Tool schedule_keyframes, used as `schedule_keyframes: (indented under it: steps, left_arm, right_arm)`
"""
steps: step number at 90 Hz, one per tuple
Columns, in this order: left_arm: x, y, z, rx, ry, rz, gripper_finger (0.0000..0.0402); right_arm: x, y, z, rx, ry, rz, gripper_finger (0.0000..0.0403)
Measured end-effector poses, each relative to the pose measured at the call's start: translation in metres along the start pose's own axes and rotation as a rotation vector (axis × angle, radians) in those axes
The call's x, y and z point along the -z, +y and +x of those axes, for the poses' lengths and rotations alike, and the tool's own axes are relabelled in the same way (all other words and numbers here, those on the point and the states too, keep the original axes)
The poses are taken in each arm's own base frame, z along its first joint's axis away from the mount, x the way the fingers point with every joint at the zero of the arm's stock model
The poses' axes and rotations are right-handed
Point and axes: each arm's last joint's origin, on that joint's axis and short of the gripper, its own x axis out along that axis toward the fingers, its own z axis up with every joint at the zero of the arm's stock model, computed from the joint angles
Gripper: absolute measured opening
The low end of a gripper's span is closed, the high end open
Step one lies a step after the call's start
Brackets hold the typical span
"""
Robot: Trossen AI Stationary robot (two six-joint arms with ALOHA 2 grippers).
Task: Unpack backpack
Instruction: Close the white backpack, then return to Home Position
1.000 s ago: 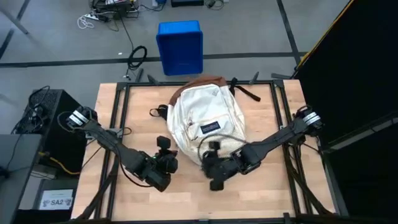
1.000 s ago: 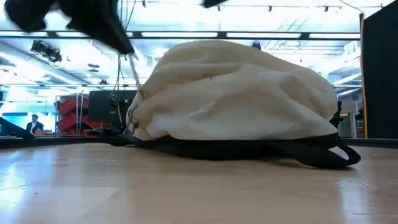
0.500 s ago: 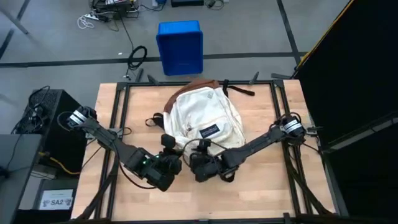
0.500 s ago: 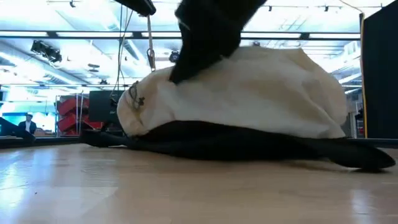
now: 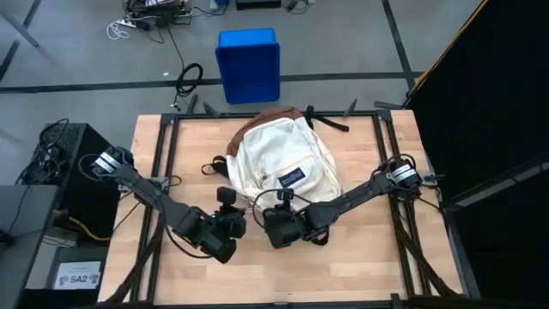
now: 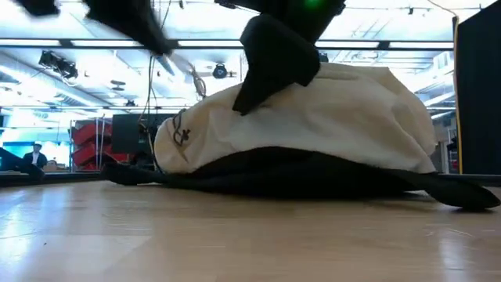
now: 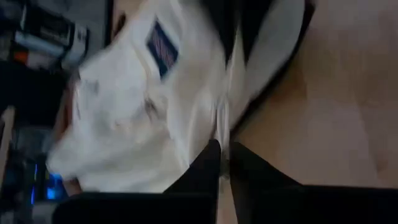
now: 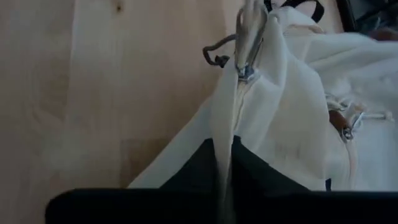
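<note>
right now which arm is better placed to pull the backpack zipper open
Probably the right. Its gripper is pinched on the backpack fabric just below a zipper slider. The left gripper is also shut on fabric at the bag's near edge, better suited to hold it steady.

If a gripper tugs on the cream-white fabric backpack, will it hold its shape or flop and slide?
The cream-white fabric backpack likely flops: its cloth is pinched into a thin fold in the right gripper. It probably holds something, since it domes high off the wooden table in the low view. It may slide rather than tip, lying flat.
</note>
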Motion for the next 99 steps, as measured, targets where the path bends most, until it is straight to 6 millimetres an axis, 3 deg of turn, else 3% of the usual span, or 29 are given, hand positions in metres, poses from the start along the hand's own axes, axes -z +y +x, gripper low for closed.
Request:
schedule_keyframes:
  steps: [16, 37, 44, 52, 65, 79, 99]
  left_arm:
    - [0.053, -0.001, 0.013, -0.005, 0.056, -0.151, 0.0]
    - [0.107, 0.016, 0.01, 0.055, 0.04, -0.378, 0.0]
    - [0.125, 0.021, 0.009, 0.077, 0.096, -0.36, 0.0001]
    - [0.116, 0.023, 0.004, 0.138, 0.014, -0.428, 0.0]
    - [0.107, 0.021, 0.001, 0.219, -0.079, -0.333, 0.002]
    - [0.095, 0.023, -0.004, 0.273, -0.172, -0.286, 0.0073]
    - [0.077, 0.029, -0.014, 0.295, -0.284, -0.316, 0.0135]
  right_arm:
    - [0.006, 0.005, -0.005, -0.002, 0.039, 0.022, 0.0001]
    - [0.006, 0.008, -0.008, -0.027, 0.042, 0.047, 0.0001]
    - [0.011, 0.006, -0.008, -0.032, 0.082, 0.026, 0.0]
    - [0.01, 0.006, -0.006, -0.037, 0.079, 0.03, 0.0002]
    - [0.006, 0.002, -0.001, -0.087, 0.065, 0.011, 0.0034]
    - [-0.002, 0.002, -0.003, -0.263, 0.023, 0.046, 0.011]
    - [-0.029, 0.008, -0.014, -0.477, -0.218, 0.091, 0.0227]
